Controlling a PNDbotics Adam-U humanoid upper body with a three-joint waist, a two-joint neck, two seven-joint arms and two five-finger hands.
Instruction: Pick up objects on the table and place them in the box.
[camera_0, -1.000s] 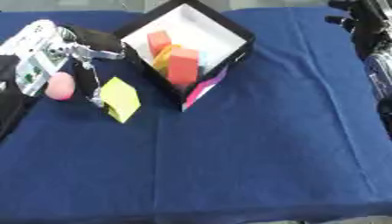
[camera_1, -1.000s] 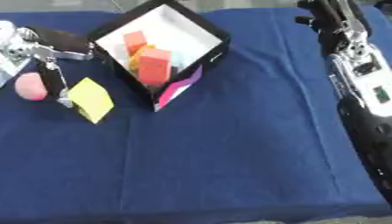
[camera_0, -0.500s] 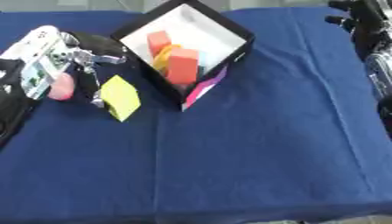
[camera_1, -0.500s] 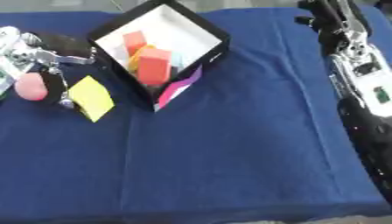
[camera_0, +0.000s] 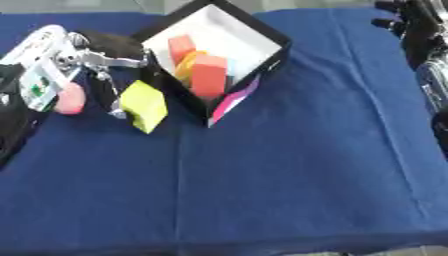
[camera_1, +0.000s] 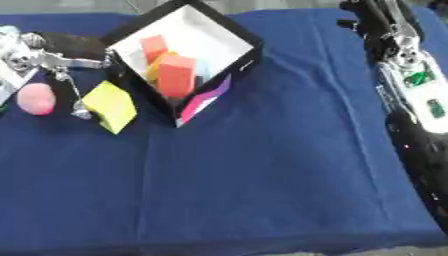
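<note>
Box (camera_0: 254, 42), black outside and white inside, stands rotated corner-on at the far left-centre of the blue table cloth (camera_0: 289, 170). Inside it I see an orange-red block (camera_0: 208, 75) in front, a second red block (camera_0: 181, 46) behind, and a yellow-orange piece (camera_0: 186, 64) between them, mostly hidden. A pale blue item behind the front block is too covered for me to identify. At the box's near corner a pink-and-purple flap (camera_0: 232, 99) shows; any print on it is unreadable.

Yellow block (camera_0: 145, 105) is held in my left hand just beside the box's near-left wall. Pink rounded object (camera_1: 37, 98) lies left of it, partly masked in the left eye view by my left hand (camera_0: 83, 57). That hand reaches in from the left edge, its fingers extended toward the box and down beside the yellow block, grasping it.

My right hand (camera_1: 376, 20) is cut off at the upper right; I cannot tell its finger state. A small green mark on the right forearm (camera_1: 418, 87) is illegible.
</note>
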